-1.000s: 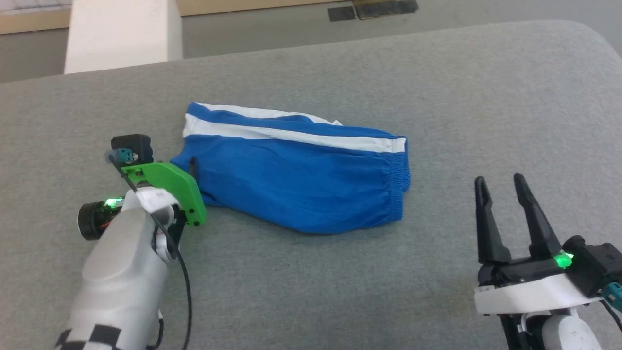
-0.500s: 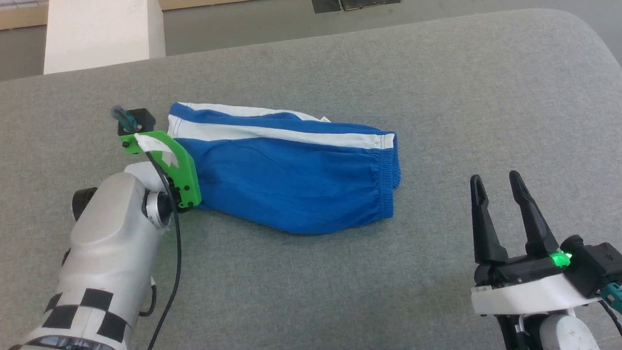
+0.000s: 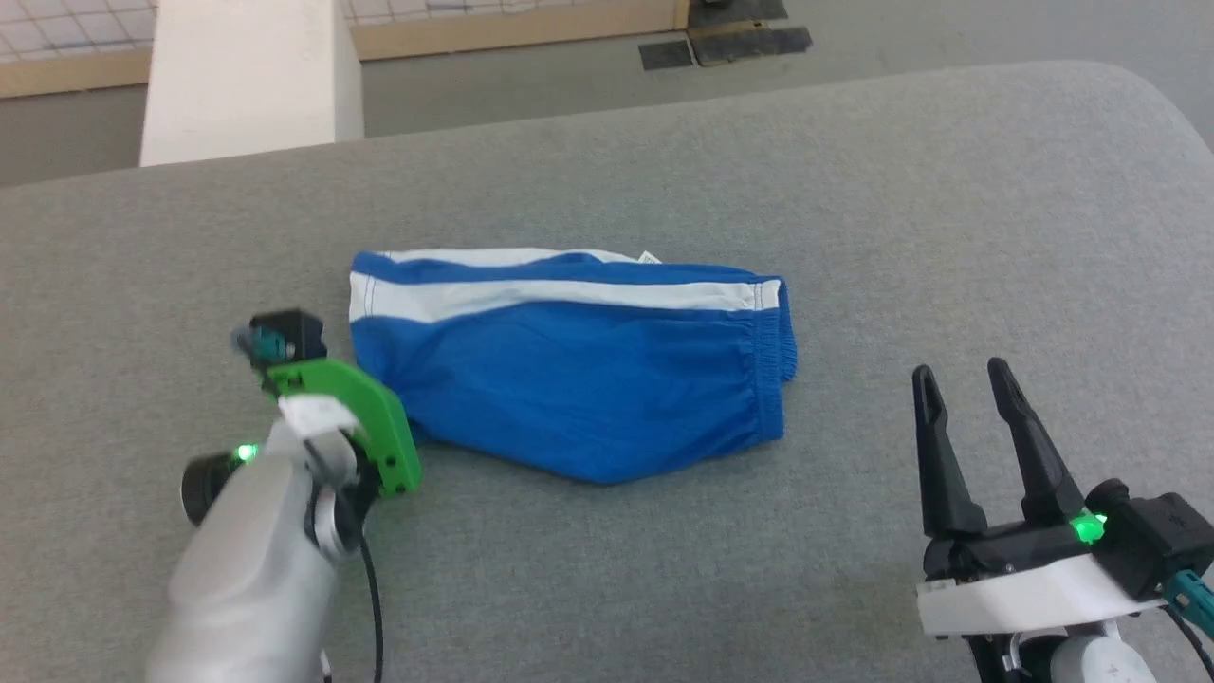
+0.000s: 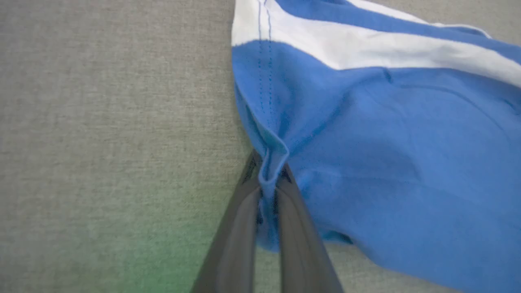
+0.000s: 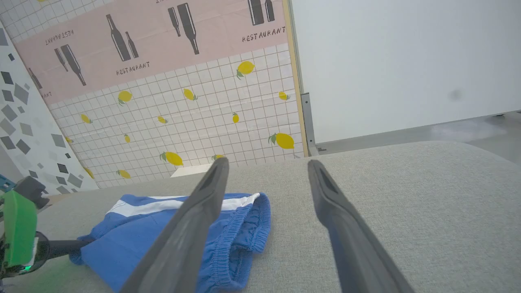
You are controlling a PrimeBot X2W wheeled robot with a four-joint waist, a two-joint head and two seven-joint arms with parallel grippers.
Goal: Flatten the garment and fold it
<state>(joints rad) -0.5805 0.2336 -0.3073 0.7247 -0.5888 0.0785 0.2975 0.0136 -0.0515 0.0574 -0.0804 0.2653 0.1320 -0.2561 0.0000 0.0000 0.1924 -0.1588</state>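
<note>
On my head view the shorts [image 3: 569, 389] lie in the middle of the grey worktop [image 3: 854, 190], doubled over lengthwise. The gathered waistband [image 3: 773, 365] is toward my right and the leg hem [image 3: 358, 313] toward my left. A white stripe [image 3: 569, 292] runs along near the far edge. My left gripper [image 4: 266, 173] is closed on the hem at the near left corner. In the left wrist view a fold of blue cloth is pinched between its two fingers, and the cloth just above them is drawn into a ridge. My right gripper [image 3: 957, 368] stands open with nothing between its fingers, over the worktop to the right of the waistband and apart from the cloth.
</note>
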